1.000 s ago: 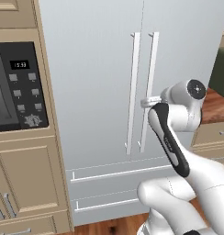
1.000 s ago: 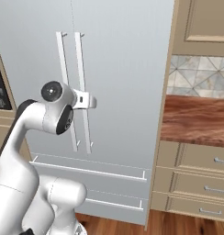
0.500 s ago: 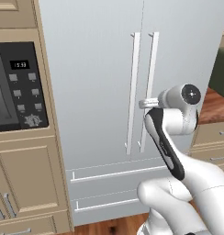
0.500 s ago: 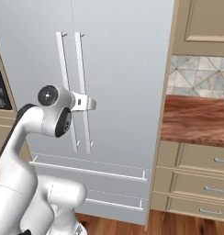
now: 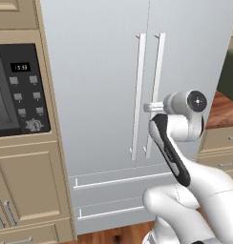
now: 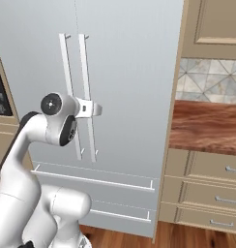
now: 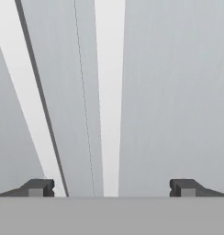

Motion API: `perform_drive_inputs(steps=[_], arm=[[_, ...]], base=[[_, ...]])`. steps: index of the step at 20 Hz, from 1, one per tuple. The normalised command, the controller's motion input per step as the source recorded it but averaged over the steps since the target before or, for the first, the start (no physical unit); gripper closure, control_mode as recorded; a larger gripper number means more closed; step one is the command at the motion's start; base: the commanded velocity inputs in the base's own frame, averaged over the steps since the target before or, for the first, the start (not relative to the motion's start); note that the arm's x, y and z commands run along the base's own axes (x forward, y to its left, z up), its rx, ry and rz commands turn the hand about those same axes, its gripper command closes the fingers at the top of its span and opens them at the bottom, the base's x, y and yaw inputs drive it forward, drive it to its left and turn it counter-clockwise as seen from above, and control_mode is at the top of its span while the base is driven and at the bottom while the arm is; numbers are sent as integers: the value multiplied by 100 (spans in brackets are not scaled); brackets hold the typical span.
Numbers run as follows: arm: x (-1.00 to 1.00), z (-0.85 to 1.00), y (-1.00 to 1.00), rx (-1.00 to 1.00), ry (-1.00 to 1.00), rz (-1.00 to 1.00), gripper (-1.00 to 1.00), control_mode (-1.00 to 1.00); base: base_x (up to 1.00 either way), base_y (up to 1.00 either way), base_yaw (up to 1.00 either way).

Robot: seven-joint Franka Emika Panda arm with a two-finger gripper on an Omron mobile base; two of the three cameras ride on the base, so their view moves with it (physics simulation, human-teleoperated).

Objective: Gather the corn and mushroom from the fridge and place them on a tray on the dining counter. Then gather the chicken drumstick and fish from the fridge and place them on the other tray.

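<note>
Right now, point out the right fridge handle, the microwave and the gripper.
right fridge handle (image 5: 156, 86), left base view, upper shaft.
microwave (image 5: 23, 90), left base view, control panel.
gripper (image 7: 111, 187), hand view, midway between the fingertips.

The white arm bends up like an elbow and reaches forward toward the far side. Its gripper points straight ahead. The two dark fingertips stand wide apart, with nothing between them.

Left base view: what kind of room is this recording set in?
A home kitchen, rendered. A steel French-door fridge fills the middle, a built-in microwave sits in beige cabinetry to its left, and a wooden counter over drawers stands to its right.
</note>
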Motion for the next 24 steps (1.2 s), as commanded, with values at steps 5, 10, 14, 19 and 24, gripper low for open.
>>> perform_drive_inputs(steps=[5,10,14,19,24], arm=[[39,0,-3,2,0,0,-100,-100],[54,0,-4,3,0,0,-100,-100],[60,-1,0,2,1,0,-100,-100],[55,-6,0,1,0,0,-100,-100],[44,-7,-2,0,0,0,-100,-100]], base=[[0,0,0],[0,0,0],[0,0,0],[0,0,0],[0,0,0]])
